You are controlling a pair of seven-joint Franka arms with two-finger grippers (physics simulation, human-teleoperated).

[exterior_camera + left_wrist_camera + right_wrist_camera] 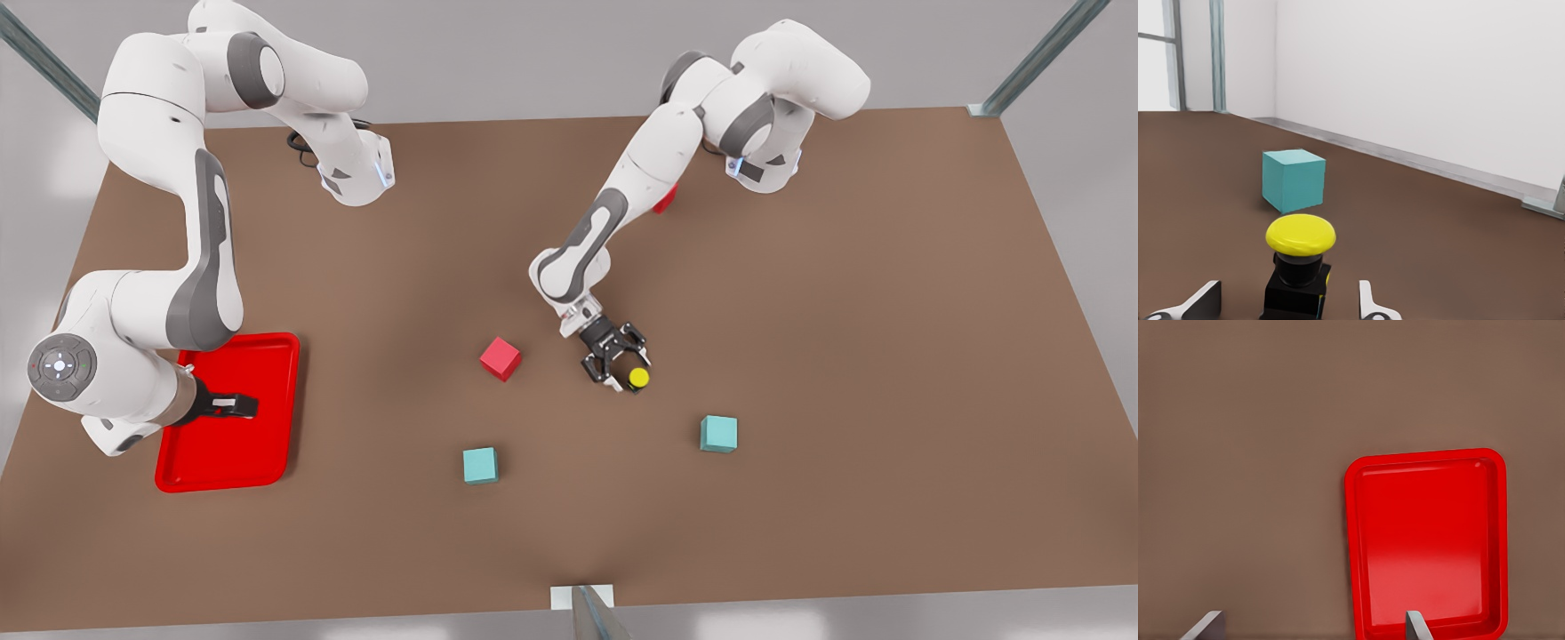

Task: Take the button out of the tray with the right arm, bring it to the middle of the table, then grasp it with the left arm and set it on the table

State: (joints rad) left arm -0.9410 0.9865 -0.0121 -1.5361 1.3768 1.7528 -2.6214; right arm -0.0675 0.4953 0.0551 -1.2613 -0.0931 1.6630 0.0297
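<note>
Button (pixel 1300 261) on table (pixel 853 293) between spread left fingers (pixel 1368 303); right fingers (pixel 1417 627) apart (over tray (pixel 1355 540)).

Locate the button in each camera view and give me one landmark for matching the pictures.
Front view: the button sits mid-table, between the left gripper's fingers.
Left wrist view: the button is close up between that gripper's spread fingers, standing on the table.
Right wrist view: not in it.
Shared landmark: the teal cube just past the button.
</note>
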